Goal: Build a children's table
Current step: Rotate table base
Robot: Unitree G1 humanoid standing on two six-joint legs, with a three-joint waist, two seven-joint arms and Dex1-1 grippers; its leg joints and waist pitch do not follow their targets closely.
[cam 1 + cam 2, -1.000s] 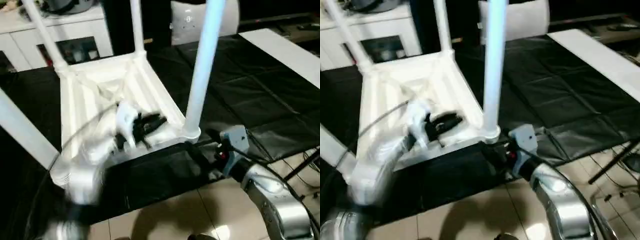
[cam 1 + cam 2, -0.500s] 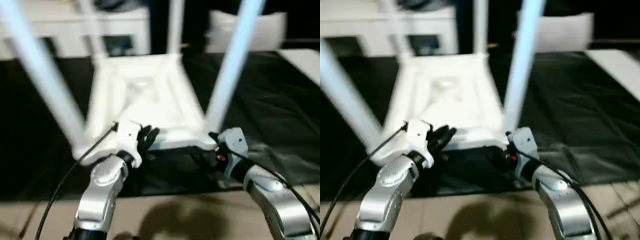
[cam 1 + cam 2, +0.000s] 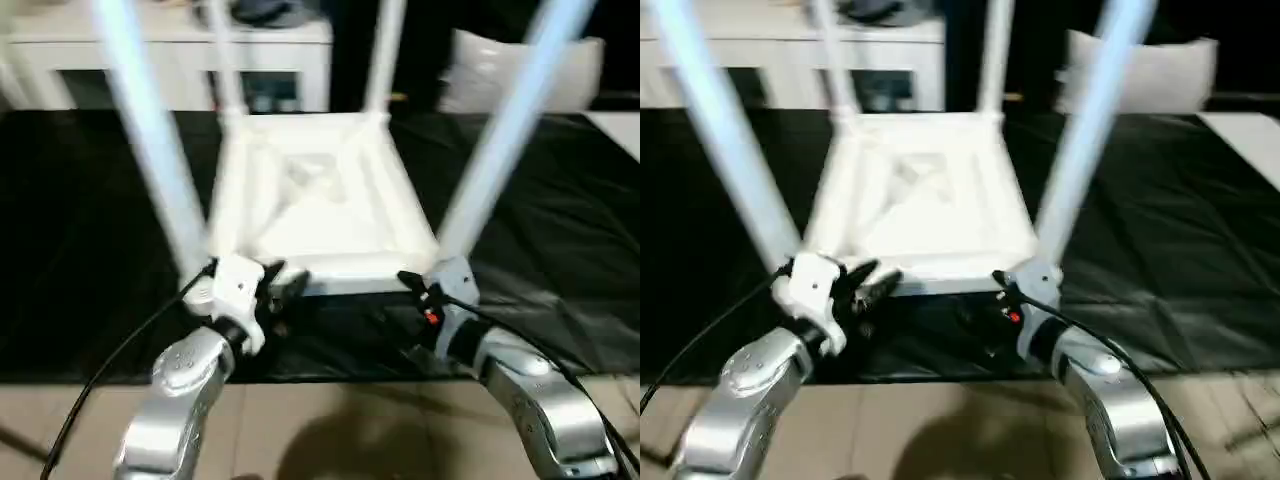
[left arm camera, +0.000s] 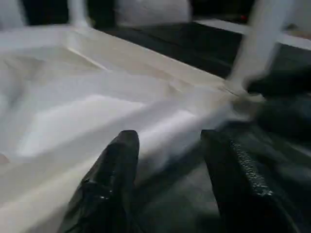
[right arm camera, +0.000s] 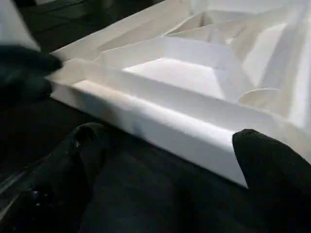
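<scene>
Legs [image 3: 150, 150], all four, stand in your upturned tabletop [image 3: 320, 200]; both grippers [image 3: 275, 290] [image 3: 412, 285] gape empty at its near edge; flipping remains.

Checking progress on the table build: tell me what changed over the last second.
The left gripper has drawn back from over the ribbed underside of the tabletop to its near edge, with its jaws now apart and holding nothing. The whole view has also shifted, so the camera has moved. The right gripper stays open at the near right corner. The table stays upside down on the black cloth, its four legs upright.
</scene>
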